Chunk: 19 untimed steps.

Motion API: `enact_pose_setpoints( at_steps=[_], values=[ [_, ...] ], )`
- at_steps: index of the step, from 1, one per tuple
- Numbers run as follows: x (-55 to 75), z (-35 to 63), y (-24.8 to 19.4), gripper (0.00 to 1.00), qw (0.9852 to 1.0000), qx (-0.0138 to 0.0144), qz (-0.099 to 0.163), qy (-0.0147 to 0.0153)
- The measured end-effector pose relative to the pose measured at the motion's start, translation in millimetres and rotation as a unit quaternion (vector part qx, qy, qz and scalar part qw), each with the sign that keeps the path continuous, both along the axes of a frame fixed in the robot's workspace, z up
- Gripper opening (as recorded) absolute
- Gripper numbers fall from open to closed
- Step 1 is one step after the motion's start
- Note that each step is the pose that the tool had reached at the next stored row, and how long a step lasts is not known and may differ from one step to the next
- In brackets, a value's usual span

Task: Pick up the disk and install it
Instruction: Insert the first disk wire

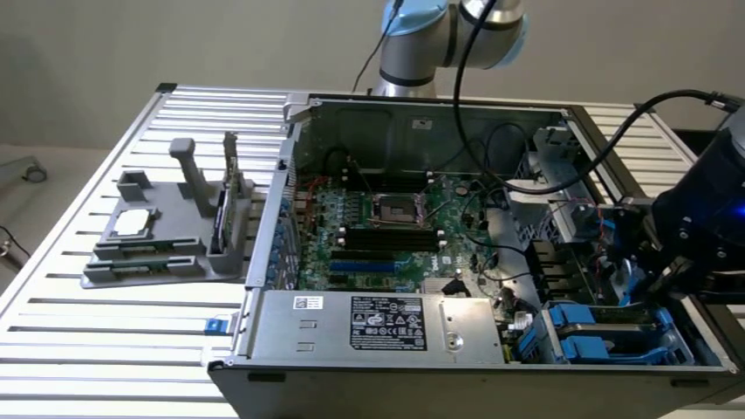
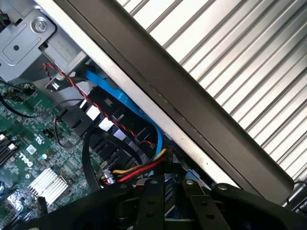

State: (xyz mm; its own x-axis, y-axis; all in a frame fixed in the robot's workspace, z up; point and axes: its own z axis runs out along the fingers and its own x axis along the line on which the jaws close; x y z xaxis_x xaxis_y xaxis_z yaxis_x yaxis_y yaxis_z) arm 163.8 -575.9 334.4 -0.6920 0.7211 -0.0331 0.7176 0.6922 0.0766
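Observation:
My gripper (image 1: 647,266) hangs over the drive bay at the front corner of the open computer case (image 1: 407,109), on the exterior view's right. In the wrist view its two black fingers (image 2: 152,203) stand close together. A narrow blue and grey edge sits between them; I take it for the disk (image 2: 169,185) in its blue carrier. The gripper (image 2: 173,192) is not yet shut on that edge. The rest of the disk is hidden behind the fingers.
Blue carriers (image 1: 596,339) sit in the bay below the gripper. Red, yellow and black wires (image 2: 139,167) and a blue cable (image 2: 125,103) run right beside the fingers, along the case wall (image 2: 192,120). The motherboard (image 1: 396,227) fills the case middle. A grey fixture (image 1: 174,240) stands on the slatted table (image 1: 117,349).

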Motion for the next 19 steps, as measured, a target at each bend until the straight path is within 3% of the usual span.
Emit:
enact_pose_setpoints(
  at_steps=[1,5,7,11,15,19],
  values=[
    [0.0,-0.2,0.5,0.17,1.0000,0.0002,-0.002,0.0007],
    [0.0,0.2,1.3,0.17,0.9999,0.0000,-0.009,0.0059],
    [-0.3,0.7,1.3,0.17,0.9998,0.0014,-0.016,0.0085],
    [-4.4,3.3,1.4,0.17,0.9996,0.0056,-0.026,0.0089],
    [-7.2,4.3,1.3,0.17,0.9993,0.0073,-0.035,0.0093],
    [-7.4,4.6,1.3,0.17,0.9987,0.0111,-0.047,0.0163]
  ],
)
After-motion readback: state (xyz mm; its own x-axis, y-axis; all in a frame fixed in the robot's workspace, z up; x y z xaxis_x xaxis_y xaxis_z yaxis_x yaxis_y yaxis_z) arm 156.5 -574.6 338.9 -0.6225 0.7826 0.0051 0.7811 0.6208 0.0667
